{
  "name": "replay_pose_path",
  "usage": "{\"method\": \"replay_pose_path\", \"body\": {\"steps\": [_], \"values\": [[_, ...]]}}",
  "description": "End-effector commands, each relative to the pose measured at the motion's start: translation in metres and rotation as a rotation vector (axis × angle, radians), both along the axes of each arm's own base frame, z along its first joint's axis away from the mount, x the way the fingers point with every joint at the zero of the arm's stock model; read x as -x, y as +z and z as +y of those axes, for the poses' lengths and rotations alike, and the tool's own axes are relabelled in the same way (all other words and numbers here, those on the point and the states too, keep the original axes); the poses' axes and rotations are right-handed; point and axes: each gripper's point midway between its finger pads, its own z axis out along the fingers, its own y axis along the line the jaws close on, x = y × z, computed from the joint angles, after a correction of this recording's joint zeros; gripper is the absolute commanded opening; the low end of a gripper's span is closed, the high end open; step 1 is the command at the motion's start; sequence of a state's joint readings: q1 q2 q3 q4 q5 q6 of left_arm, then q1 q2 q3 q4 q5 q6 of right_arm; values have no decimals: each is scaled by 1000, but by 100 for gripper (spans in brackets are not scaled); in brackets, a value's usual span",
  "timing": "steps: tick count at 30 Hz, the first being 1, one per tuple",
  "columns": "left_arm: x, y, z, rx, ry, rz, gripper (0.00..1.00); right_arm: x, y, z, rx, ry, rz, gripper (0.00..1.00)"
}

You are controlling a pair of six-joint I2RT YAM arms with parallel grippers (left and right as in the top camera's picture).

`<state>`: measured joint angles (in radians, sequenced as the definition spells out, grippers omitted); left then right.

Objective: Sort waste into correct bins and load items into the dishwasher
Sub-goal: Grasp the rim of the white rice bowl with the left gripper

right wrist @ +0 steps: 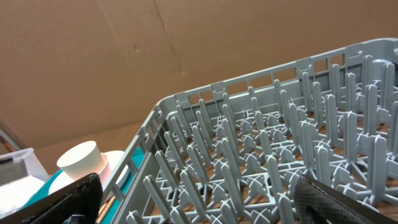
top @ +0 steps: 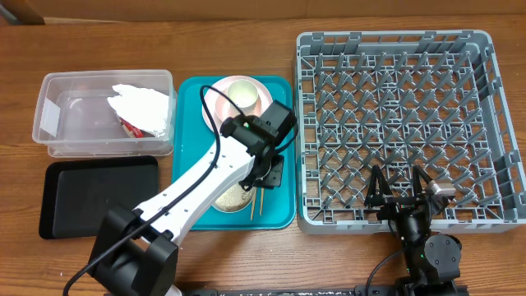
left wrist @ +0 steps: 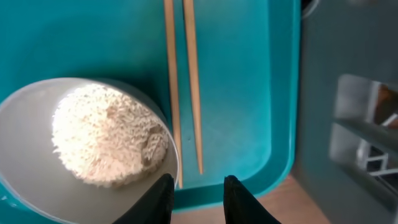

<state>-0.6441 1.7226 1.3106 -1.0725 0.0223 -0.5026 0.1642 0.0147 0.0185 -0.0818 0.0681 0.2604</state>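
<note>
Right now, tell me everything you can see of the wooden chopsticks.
The chopsticks are two thin, pale wooden sticks, bare and straight, lying flat and nearly parallel, a slim gap between them, on the teal tray. One runs along the rim of the rice bowl, seemingly touching it; the other lies clear. Their far ends run out of the wrist view. The left hand hovers open near their tips, not gripping them.

**Tally of What Is Lying Out**

The table [top: 246,25] is holding two chopsticks [left wrist: 193,81], one bowl of rice [left wrist: 25,155], one pink plate [top: 218,103], one white cup [top: 244,94], one napkin [top: 144,105] and one wrapper [top: 129,126]. One clear tub [top: 78,131], one black tray [top: 99,196], one teal tray [top: 191,107] and one grey rack [top: 394,123] are sitting alongside.
</note>
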Motion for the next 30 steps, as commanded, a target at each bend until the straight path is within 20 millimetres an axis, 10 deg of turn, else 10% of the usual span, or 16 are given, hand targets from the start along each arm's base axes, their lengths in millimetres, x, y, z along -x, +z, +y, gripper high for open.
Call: {"method": "replay_pose_path", "body": {"steps": [1, 30], "values": [[4, -20, 3, -15, 19, 5, 28, 0, -2, -1, 6, -9, -3, 100], [10, -50, 14, -38, 28, -7, 15, 0, -2, -1, 6, -9, -3, 100]]}}
